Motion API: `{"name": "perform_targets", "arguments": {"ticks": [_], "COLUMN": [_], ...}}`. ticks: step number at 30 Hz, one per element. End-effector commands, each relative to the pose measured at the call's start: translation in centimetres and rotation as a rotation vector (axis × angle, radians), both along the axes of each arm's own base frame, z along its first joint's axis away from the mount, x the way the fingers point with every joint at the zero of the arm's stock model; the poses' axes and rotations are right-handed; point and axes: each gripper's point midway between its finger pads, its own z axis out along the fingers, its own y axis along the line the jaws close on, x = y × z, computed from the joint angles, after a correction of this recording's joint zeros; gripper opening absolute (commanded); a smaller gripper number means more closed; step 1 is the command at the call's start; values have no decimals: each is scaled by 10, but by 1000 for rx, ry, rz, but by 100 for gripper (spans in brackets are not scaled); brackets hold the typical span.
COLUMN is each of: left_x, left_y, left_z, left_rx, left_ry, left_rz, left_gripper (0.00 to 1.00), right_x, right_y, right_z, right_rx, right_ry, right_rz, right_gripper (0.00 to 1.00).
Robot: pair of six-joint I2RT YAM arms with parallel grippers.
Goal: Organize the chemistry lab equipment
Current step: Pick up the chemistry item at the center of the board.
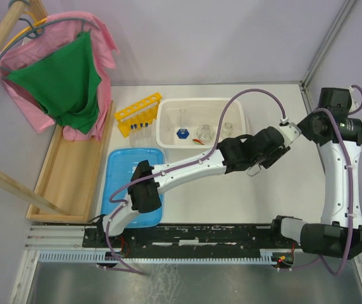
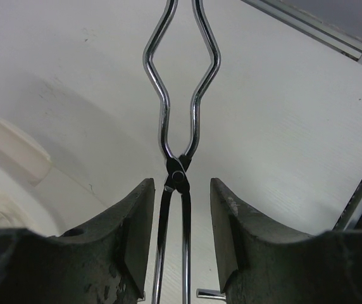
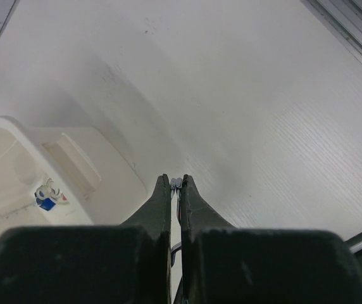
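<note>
The metal tongs (image 2: pixel 180 114) hang over the bare table, just right of the white tub (image 1: pixel 168 140). My left gripper (image 2: pixel 180 190) is open, with one finger on each side of the tongs' arms below the pivot and a gap on both sides. My right gripper (image 3: pixel 176 182) is shut, and small metal ends of the tongs show between its fingertips. In the top view both grippers meet by the tub, and a tong loop (image 1: pixel 255 170) sticks out below them. The yellow rack (image 1: pixel 138 114) with blue-capped tubes stands left of the tub. Clear flasks (image 1: pixel 204 133) sit inside the tub.
A flat blue lid (image 1: pixel 121 183) lies at the front left under the left arm. A wooden tray (image 1: pixel 73 171) runs along the left edge, with pink and green cloths (image 1: pixel 67 82) on a hanger above it. The tub's corner (image 3: pixel 16 164) is close to both grippers.
</note>
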Motion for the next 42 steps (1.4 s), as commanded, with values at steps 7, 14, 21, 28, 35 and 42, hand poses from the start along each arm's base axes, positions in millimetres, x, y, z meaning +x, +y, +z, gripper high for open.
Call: {"name": "perform_targets", "arguments": {"ticks": [7, 14, 21, 28, 35, 42], "left_x": [5, 4, 5, 4, 4, 6], "left_y": [-12, -11, -6, 0, 6, 14], "left_z": [37, 47, 48, 47, 49, 57], "left_rx": [-111, -129, -116, -92, -72, -73], "left_ry": [-52, -60, -61, -60, -53, -53], "left_rz": [19, 18, 32, 38, 33, 52], "left_gripper": [45, 29, 9, 3, 3, 3], "right_x": [-10, -11, -9, -8, -4, -10], "right_y": [7, 6, 6, 6, 16, 15], "right_z": [11, 10, 5, 9, 25, 34], "right_rx": [-6, -10, -9, -16, -10, -31], "right_ry": [-41, -38, -29, -48, -106, -141], "right_rz": [24, 21, 22, 26, 106, 111], "right_gripper": [1, 1, 1, 1, 31, 49]}}
